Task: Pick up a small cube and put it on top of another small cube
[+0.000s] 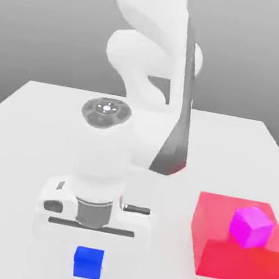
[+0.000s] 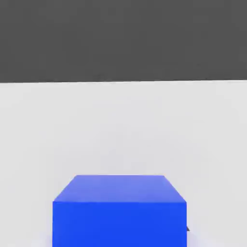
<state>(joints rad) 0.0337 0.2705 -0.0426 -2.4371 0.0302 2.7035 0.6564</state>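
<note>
The gripper [image 1: 90, 249] is seen low on the table [image 1: 35, 124], squeezed tight on the blue cube [image 1: 88, 263]. At three o'clock, a red block [image 1: 213, 245] is topped by a magenta cube [image 1: 251, 227].

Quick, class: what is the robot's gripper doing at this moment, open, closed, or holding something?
Gripper: closed on the blue cube, which sits on the table directly beneath the hand.
</note>
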